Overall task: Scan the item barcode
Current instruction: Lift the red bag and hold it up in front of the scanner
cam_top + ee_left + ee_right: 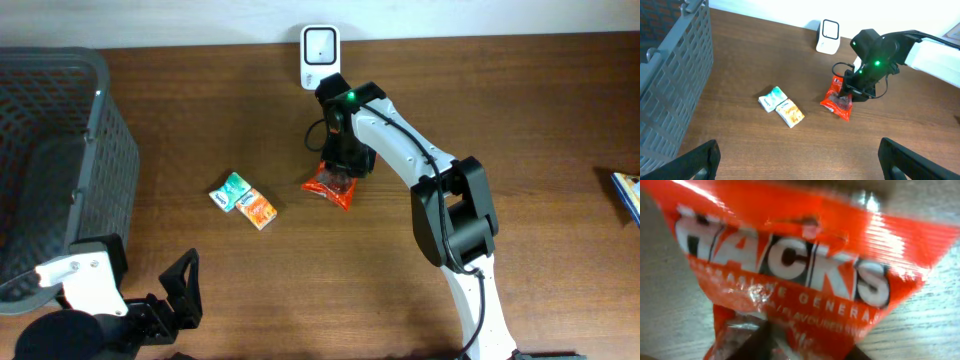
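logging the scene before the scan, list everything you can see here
scanner: one, white, back edge of the table
snack packet: one, red, lying in front of the scanner
green and white packet: one, left of the snack packet
orange packet: one, right beside the green and white packet
basket: one, grey mesh, far left
blue item: one, cut off at the right edge, unclear what it is
table: one, brown wood
left gripper: one, black, open, empty, front left
right gripper: one, black, down on the snack packet, grip unclear
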Robot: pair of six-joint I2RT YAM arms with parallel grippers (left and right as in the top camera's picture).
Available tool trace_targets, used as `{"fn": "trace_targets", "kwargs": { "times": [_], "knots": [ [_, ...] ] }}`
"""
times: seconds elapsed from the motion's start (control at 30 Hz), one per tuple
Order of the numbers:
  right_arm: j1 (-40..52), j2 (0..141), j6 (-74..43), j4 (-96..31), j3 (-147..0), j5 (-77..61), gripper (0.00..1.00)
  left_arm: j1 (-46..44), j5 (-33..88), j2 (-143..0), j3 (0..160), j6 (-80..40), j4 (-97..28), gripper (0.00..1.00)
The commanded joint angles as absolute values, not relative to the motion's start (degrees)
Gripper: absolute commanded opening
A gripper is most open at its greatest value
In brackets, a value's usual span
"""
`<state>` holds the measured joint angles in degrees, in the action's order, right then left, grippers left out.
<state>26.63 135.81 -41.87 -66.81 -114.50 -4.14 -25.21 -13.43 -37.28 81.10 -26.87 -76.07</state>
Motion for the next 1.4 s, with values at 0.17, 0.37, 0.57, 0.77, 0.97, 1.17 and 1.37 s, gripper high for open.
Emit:
{"fn": "trace_targets", "kwargs": {
  "times": [0.17,0.37,0.57,0.77,0.97,1.17,1.37],
  "knots": [
    [27.05,135.37,-39.66,-63.37,-112.31,-3.86,0.04,-24.97,-13.04,-37.28,80.9,-27.38,-75.96,0.99],
    [26.13,135.33,-28.51,-63.72,-120.11,-4.47,0.04,-24.97,-13.04,-37.28,80.9,-27.4,-75.96,0.99],
    [25.78,135.31,-19.07,-63.57,-132.16,-2.48,0.04,-24.97,-13.04,-37.28,80.9,-27.38,-75.96,0.99],
    [25.76,135.31,-16.47,-63.18,-136.2,-0.62,0.04,-24.97,-13.04,-37.28,80.9,-27.38,-75.94,0.99],
    [26.35,135.37,-16.51,-72.73,-134.89,-0.99,0.04,-24.97,-13.04,-37.28,80.9,-27.38,-75.96,0.99],
    [26.72,135.37,-16.53,-71.31,-123.68,-2.7,0.04,-24.97,-13.04,-37.28,80.9,-27.38,-75.96,0.99],
    [26.72,135.37,-16.47,-65.69,-114.98,-5.1,0.72,-24.97,-13.04,-37.28,80.9,-27.4,-75.96,0.99]
  ]
}}
